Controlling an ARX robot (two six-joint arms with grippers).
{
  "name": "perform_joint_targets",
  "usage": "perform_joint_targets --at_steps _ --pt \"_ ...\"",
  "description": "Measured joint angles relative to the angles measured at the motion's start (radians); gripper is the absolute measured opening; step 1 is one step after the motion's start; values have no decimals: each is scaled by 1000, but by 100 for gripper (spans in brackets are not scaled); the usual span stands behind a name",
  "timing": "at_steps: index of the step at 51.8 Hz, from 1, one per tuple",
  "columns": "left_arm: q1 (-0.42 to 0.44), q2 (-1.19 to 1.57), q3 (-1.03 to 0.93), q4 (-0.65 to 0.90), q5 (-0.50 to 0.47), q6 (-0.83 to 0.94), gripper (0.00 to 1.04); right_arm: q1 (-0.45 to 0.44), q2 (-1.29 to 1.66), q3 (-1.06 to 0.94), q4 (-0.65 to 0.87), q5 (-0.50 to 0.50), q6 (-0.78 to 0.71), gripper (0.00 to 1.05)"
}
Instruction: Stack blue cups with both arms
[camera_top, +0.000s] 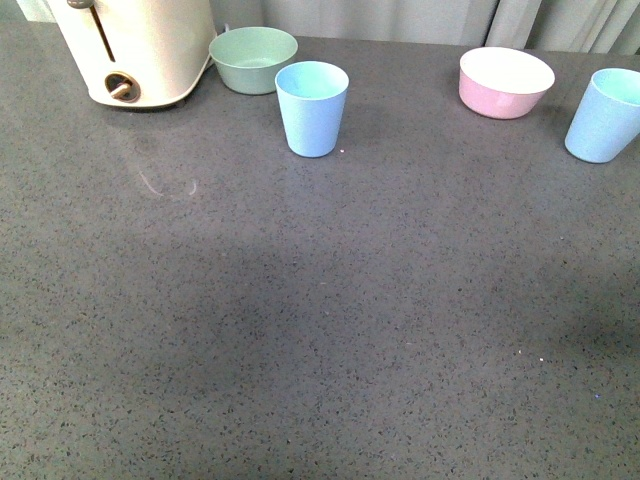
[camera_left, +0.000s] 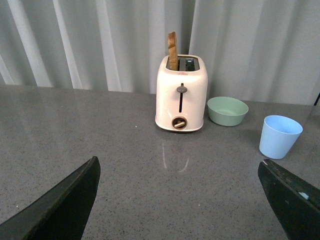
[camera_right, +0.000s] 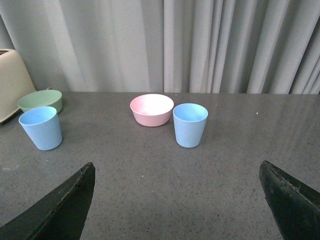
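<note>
Two pale blue cups stand upright on the dark grey countertop. One blue cup (camera_top: 311, 108) stands at the back centre-left, next to the green bowl; it also shows in the left wrist view (camera_left: 279, 136) and the right wrist view (camera_right: 41, 128). The other blue cup (camera_top: 606, 115) stands at the far right edge, beside the pink bowl; it shows in the right wrist view (camera_right: 189, 125). Neither arm shows in the front view. My left gripper (camera_left: 180, 200) is open and empty, well short of the cups. My right gripper (camera_right: 177, 200) is open and empty, facing the right cup from a distance.
A cream toaster (camera_top: 135, 50) with a slice of toast in it (camera_left: 172, 51) stands at the back left. A green bowl (camera_top: 253, 58) sits beside it. A pink bowl (camera_top: 505, 82) sits between the cups. Grey curtains hang behind the countertop (camera_top: 320, 320).
</note>
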Motion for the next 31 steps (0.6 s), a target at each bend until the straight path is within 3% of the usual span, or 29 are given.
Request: perform_joint_targets --at_steps 29,31 --pt "0 0 0 0 -1 0 96 0 0 0 0 0 0 96" --pt "-22 69 56 -148 -66 -69 96 0 0 0 0 0 0 96"
